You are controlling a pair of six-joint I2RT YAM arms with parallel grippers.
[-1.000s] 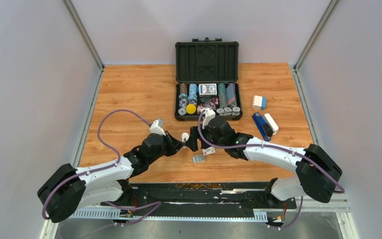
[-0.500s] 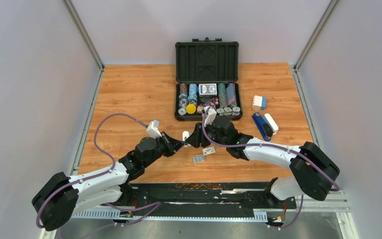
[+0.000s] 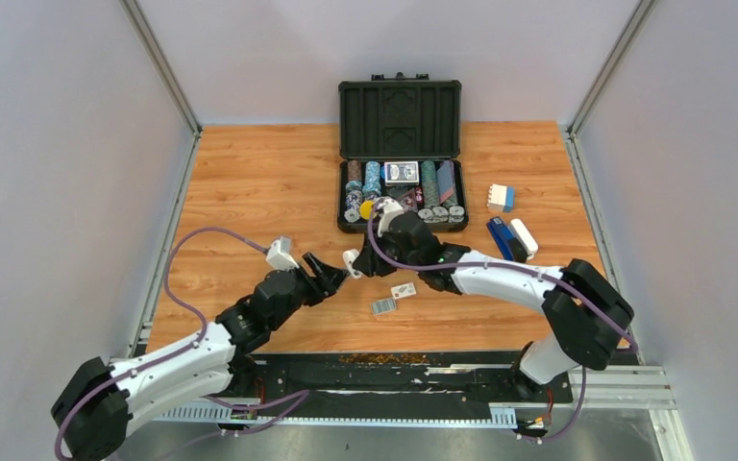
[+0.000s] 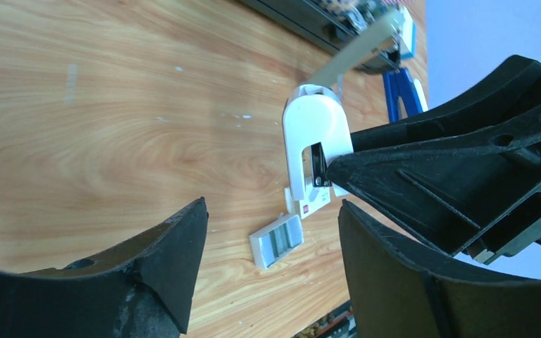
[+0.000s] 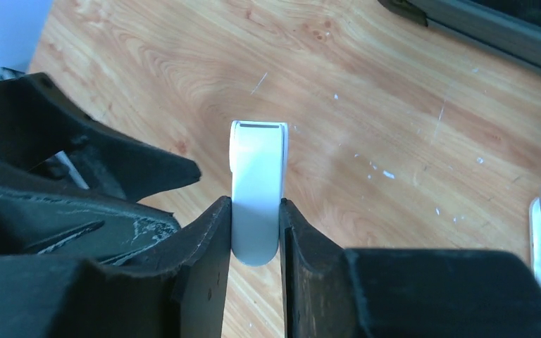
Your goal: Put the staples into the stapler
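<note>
Hovering over the wooden table (image 3: 250, 192), the left gripper (image 4: 271, 211) has its jaws spread wide and holds nothing, just beside the white-looking stapler (image 5: 257, 176). The right gripper (image 5: 256, 208) is clamped on that stapler. The staples (image 3: 382, 306) lie in their small tray on the wood nearby, toward the arm bases.

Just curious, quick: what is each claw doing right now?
Left gripper: open, holding nothing.
Right gripper: closed on the white stapler.

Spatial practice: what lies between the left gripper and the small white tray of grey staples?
Top view: only bare wooden table between left gripper and staple tray.
</note>
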